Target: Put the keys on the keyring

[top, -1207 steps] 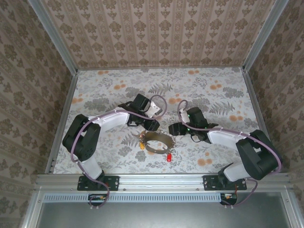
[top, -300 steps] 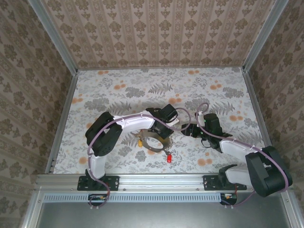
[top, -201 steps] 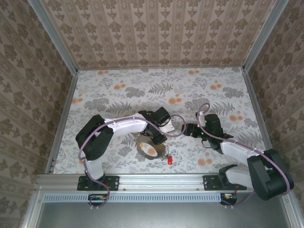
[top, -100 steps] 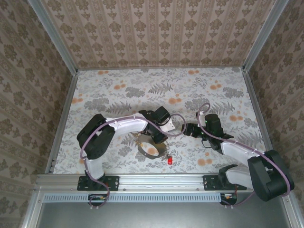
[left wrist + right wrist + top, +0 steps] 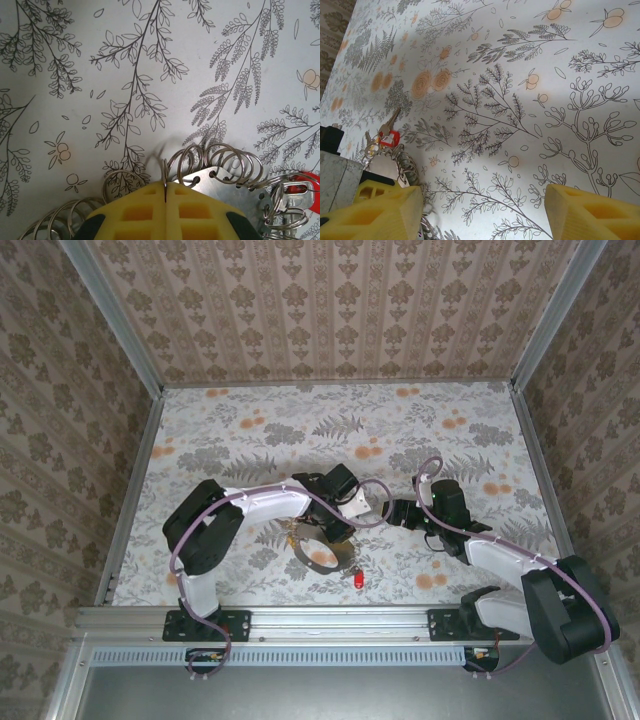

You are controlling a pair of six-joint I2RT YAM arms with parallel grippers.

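The left gripper (image 5: 165,190) is clenched, its yellow pads (image 5: 140,215) pressed flat together on one thin wire ring (image 5: 165,172) that stands edge-on in the seam between them. That pinch looks meant to anchor the keyring (image 5: 227,189) and hold one loop upright, where a key could be worked onto it. The silver band and its cluster of small rings fan out to the right of the closed fingertips, with more rings curling off to their left. The left arm reaches from its base with the elbow bowed outward. Its forearm runs across toward the middle of the table (image 5: 250,430), and the wrist is pitched steeply down over the ring.

The red key (image 5: 389,138) lies at the far right end of that cluster, touching or just beside the outermost rings. I cannot tell whether it is threaded on. The yellow-gold key is too small for me to pick out with confidence.

The right gripper (image 5: 481,200) hangs released, fingers (image 5: 380,215) spread wide with bare tablecloth between them. The red key and the rings sit ahead of its left finger, not between the two. This reads as a waiting stance, ready to take a key while the other hand steadies the loop. The right arm folds at a wide elbow, and its forearm stretches low toward the keyring with the wrist tilted shallow across the table.
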